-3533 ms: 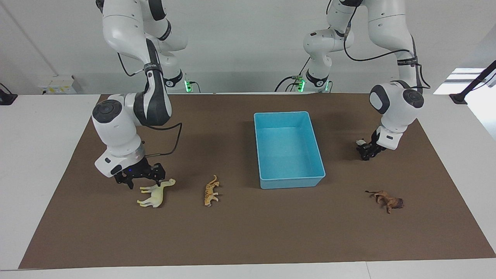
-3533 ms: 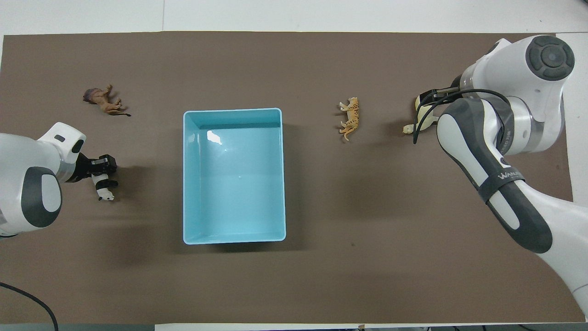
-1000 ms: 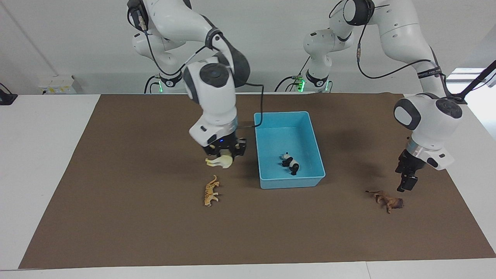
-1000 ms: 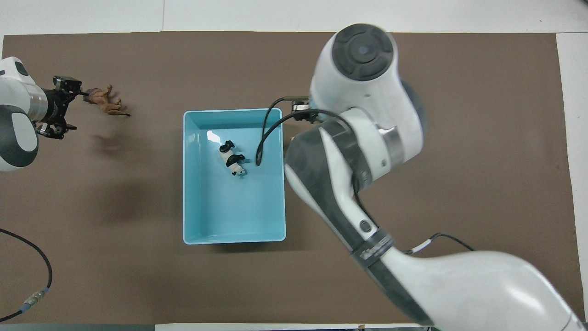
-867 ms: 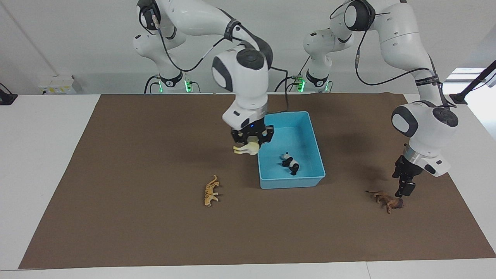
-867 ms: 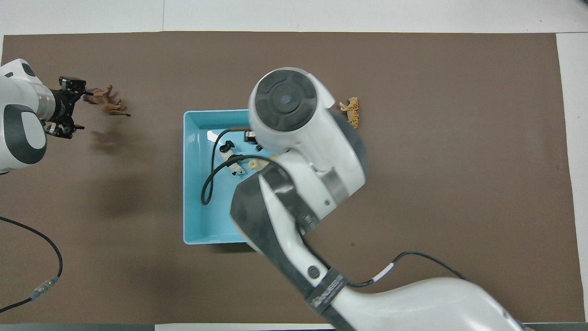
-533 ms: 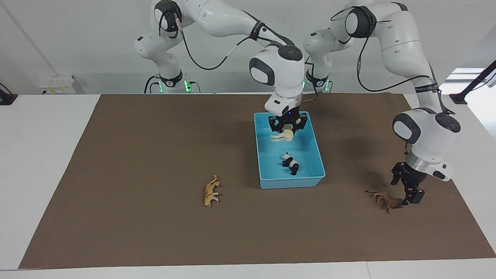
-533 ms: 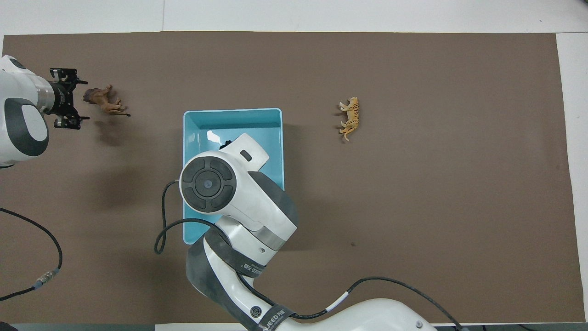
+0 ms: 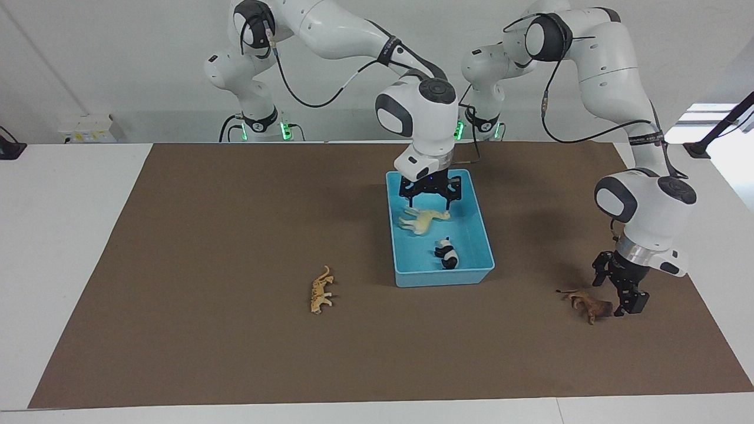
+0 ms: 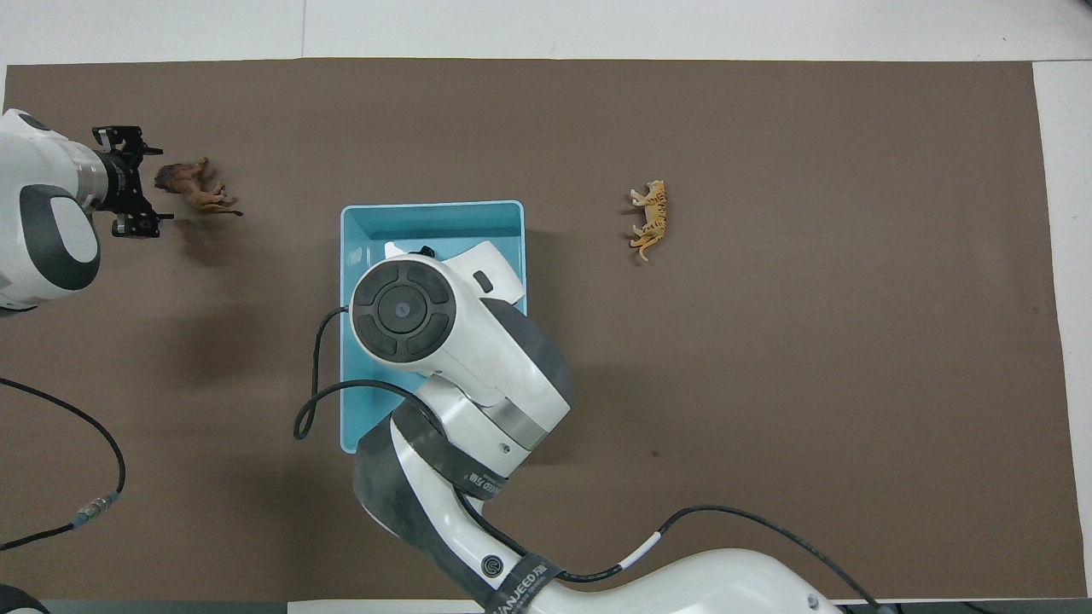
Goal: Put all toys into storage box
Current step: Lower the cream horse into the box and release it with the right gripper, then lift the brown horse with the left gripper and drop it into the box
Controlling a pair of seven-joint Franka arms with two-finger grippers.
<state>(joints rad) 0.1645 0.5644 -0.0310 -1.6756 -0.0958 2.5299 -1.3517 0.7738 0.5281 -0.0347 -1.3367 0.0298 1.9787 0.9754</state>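
Observation:
The light-blue storage box (image 9: 483, 229) stands mid-table; in the overhead view only part of its rim (image 10: 431, 207) shows under the right arm. The cream long-necked figurine (image 9: 422, 221) and the panda (image 9: 447, 254) lie inside it. My right gripper (image 9: 429, 200) hangs open and empty just above the cream figurine; the overhead view hides it. The brown lion (image 9: 589, 305) (image 10: 194, 185) lies toward the left arm's end. My left gripper (image 9: 615, 294) (image 10: 147, 183) is open and low beside the lion's head. The orange tiger (image 9: 321, 290) (image 10: 651, 220) lies toward the right arm's end.
A brown mat (image 9: 235, 353) covers the white table (image 9: 59, 235). A black cable (image 10: 94, 503) trails at the robots' edge toward the left arm's end. The right arm reaches over the box from the robots' end.
The right gripper carried the cream figurine over the box, opened, and the figurine now lies in the box. The panda went from the left gripper into the box. The left gripper moved over beside the lion.

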